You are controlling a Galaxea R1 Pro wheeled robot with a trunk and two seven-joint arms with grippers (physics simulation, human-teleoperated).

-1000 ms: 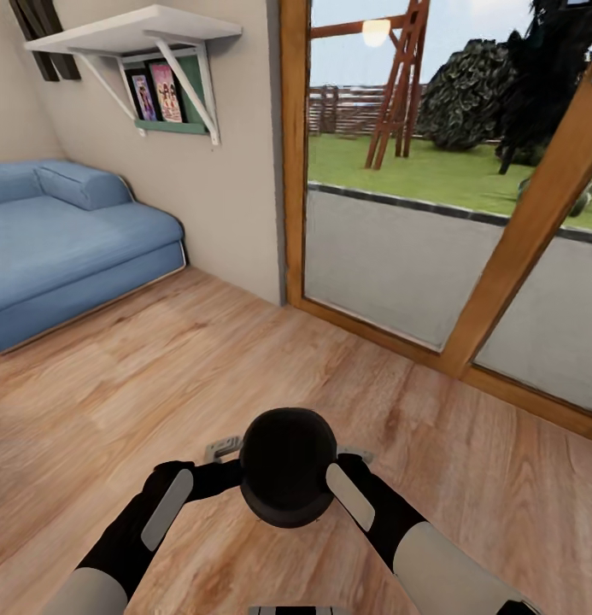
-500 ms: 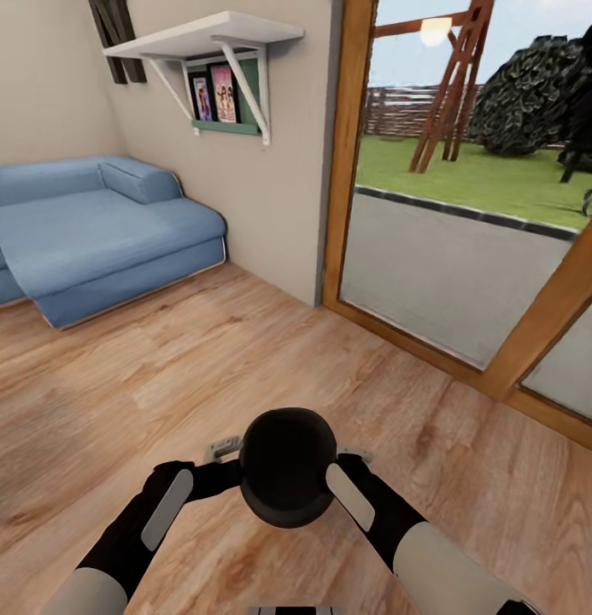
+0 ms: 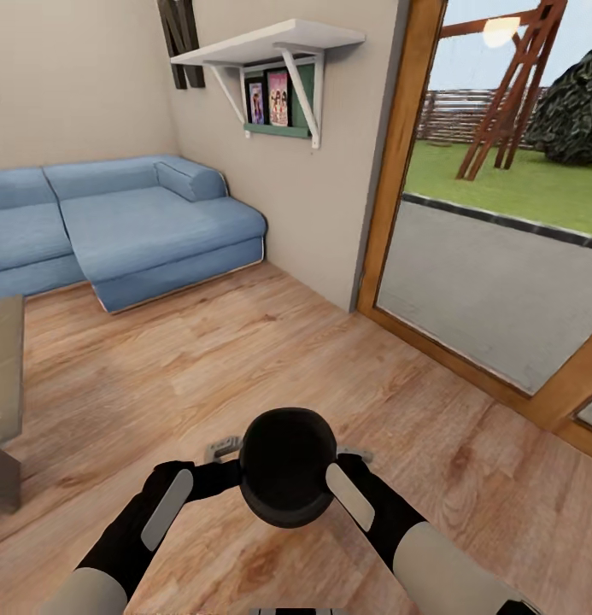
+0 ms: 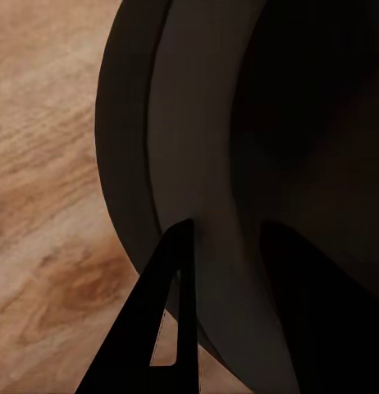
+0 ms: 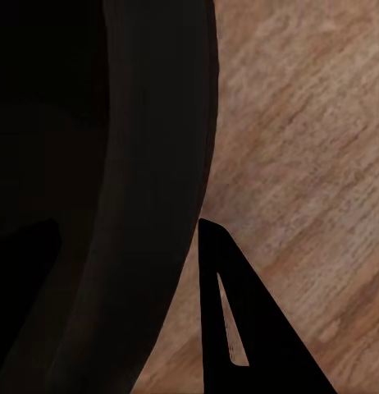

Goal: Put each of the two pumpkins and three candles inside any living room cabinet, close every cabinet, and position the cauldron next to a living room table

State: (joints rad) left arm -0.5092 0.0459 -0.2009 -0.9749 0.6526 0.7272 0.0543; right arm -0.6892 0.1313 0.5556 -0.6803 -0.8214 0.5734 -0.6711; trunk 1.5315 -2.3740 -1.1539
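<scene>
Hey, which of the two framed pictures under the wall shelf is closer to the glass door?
The pink-toned picture, the one nearer the shelf's door-side bracket. The other picture, with a bluish top, stands beside it on the sofa side.

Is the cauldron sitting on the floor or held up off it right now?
Held up. The cauldron sits between the left gripper and right gripper, with wooden floor showing beneath it in both wrist views.

Cauldron (image 3: 288,465): round, black, matte, wide mouth facing up, upright. Held above the wood floor between both arms, gripped at opposite sides of its rim. Table (image 3: 3,367): glossy grey-beige top, dark base, one corner in view at far left, well apart from the cauldron.
</scene>
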